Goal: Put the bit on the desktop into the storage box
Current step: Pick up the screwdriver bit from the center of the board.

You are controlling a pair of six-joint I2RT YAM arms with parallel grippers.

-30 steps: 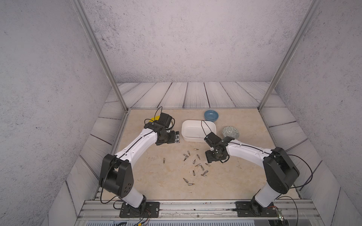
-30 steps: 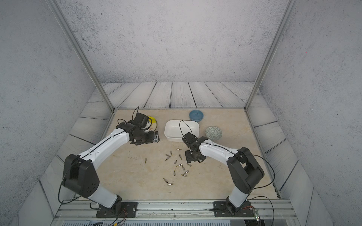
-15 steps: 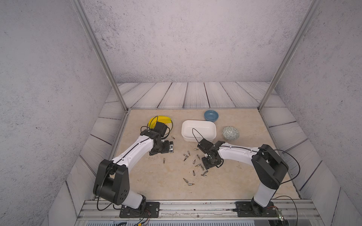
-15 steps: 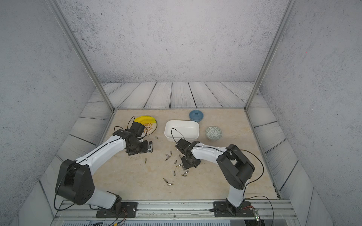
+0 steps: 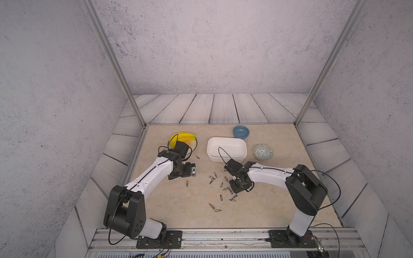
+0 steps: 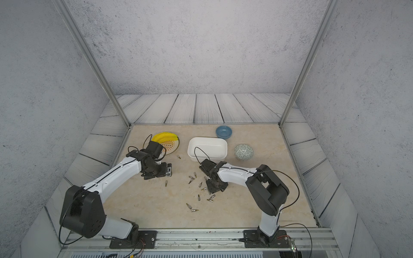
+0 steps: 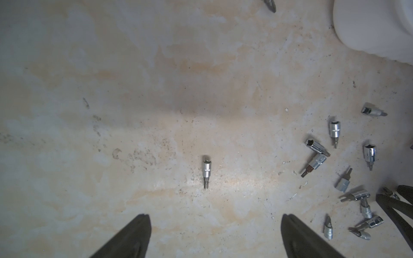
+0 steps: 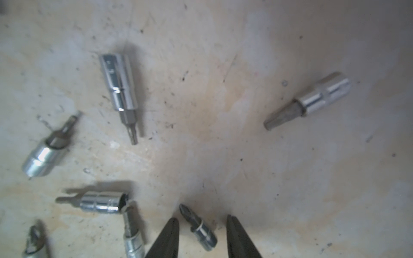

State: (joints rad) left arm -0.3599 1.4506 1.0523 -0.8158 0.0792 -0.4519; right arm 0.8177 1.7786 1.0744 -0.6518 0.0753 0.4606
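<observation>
Right jaws astride bit (image 8: pixel 199 227), wrist view only

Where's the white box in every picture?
In a top view: the storage box sits on the desktop, behind the scattered bits.
In a top view: the storage box sits near the blue bowl.
Left wrist: only a storage box corner, at the picture's edge.
Right wrist: not in it.
Shared landmark: the scattered bits, in all four views.

robot lab booth: aluminium frame (image 5: pixel 115 67), printed backdrop panels (image 5: pixel 223 107), base rail (image 5: pixel 223 237)
</observation>
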